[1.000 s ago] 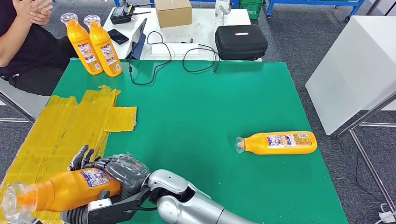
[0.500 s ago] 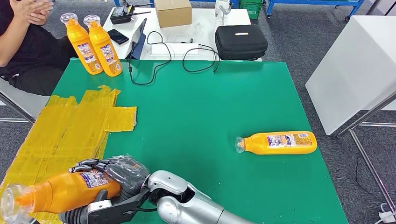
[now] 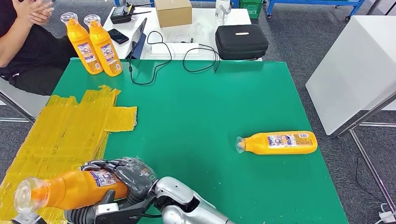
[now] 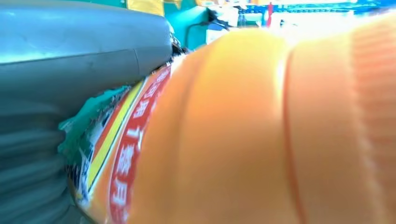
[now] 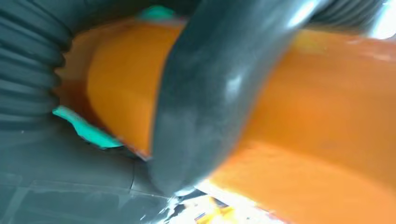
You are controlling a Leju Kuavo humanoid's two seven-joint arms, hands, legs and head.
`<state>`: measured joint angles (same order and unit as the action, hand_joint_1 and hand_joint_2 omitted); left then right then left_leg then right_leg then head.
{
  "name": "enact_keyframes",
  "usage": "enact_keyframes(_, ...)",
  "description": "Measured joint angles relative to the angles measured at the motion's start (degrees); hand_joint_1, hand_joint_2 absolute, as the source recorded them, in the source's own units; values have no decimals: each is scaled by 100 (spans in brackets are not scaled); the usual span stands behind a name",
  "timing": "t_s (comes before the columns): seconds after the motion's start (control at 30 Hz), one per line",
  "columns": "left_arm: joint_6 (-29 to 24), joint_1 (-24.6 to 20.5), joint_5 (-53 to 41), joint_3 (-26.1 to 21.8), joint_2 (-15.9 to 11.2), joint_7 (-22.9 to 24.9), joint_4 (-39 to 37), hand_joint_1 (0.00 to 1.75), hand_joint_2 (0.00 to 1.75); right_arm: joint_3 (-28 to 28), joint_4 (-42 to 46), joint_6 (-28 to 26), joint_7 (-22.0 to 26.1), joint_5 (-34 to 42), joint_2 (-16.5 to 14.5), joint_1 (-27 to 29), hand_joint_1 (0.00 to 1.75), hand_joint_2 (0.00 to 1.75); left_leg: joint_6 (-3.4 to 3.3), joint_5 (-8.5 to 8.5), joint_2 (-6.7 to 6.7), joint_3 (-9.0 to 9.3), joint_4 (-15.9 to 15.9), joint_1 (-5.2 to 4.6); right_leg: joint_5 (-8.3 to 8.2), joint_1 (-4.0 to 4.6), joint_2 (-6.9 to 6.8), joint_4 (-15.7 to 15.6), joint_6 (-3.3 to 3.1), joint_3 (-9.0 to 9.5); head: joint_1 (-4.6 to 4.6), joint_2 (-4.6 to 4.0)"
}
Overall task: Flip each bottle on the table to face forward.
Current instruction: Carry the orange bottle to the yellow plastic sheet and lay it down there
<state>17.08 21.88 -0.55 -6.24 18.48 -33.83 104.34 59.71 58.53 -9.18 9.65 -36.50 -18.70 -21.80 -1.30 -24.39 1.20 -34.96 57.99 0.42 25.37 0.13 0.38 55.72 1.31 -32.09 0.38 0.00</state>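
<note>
Here, from the head view, the right hand [image 3: 122, 175] is clenched around the body of an orange bottle [image 3: 74, 189], held sideways over the near-left corner of the green bench [image 3: 196, 112], its clear cap pointing left above the sheets of yellow tape [image 3: 70, 128]. A dark part at the bottom edge under the bottle may belong to the left hand, but it is too little to be sure. A second orange bottle [image 3: 279, 142] lies on its side near the right edge of the bench, label up and cap pointing left, well apart from the held one. Two upright bottles [image 3: 95, 44] stand side by side at the far-left corner, just beside a seated person [image 3: 25, 42]. In the left wrist view, the left hand [image 4: 70, 70] lies against the same bottle, its label [image 4: 121, 154] close to the lens; whether this hand grips or merely touches it I cannot tell. In the right wrist view, a thick thumb [image 5: 219, 88] wraps across the orange body, so the grasp looks firm. To do this step well, I would judge the bottle should be turned about its long axis without loosening the grip, then set down gently with the label facing forward, clear of the tape's creased edges.
</note>
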Motion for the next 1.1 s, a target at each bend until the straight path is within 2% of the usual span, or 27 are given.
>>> enact_keyframes(0.2, 7, -60, -27, 68, 99, -9, 86, 175, 175, -535, 844, -179, 60, -122, 408, 622, 0, 0, 0, 0, 5, 0, 0, -2, 0, -1, -1, -2, 1, 5, -1, 0)
enact_keyframes(0.33, -204, -76, -180, 0, 123, -96, 158, 175, 175, -1049, 1224, -312, 42, -272, 617, 1123, 0, 0, -1, -1, 4, 0, 0, -2, 0, 0, -1, -2, 1, 7, -2, 0)
enact_keyframes(0.57, -411, -88, -369, -175, 130, -181, 192, 175, 175, -1477, 1677, -341, 33, -411, 795, 1551, 0, 0, -1, -1, 2, 2, 0, 1, 1, 2, -1, -1, 0, 6, -3, 0)
enact_keyframes(0.67, -697, -109, -718, -240, 130, -273, 207, 175, 175, -1563, 1798, -341, 20, -414, 824, 1637, 0, 0, 0, -1, 2, 2, 0, 1, 1, 2, -1, 0, 0, 6, -3, 0)
enact_keyframes(0.9, -3037, -380, -3032, -449, 88, -460, 139, 175, 175, -1668, 1964, -333, 14, -389, 866, 1726, 0, 0, 0, -1, 3, 3, 0, 0, 0, 1, -1, 0, 0, 10, -3, 0)
enact_keyframes(1.03, -5138, -583, -4985, -579, -51, -418, -227, 175, 175, -1687, 1965, -365, 61, -170, 886, 1729, 0, 0, 0, -1, 5, 3, 0, 0, 0, 1, -1, 0, 0, 12, -4, 0)
enact_keyframes(1.1, -5579, -664, -5441, -657, -128, -395, -446, 175, 175, -1687, 1954, -375, 90, -97, 893, 1728, 0, 0, 0, -1, 5, 3, 0, 0, 0, 1, -1, 0, 0, 12, -4, 0)
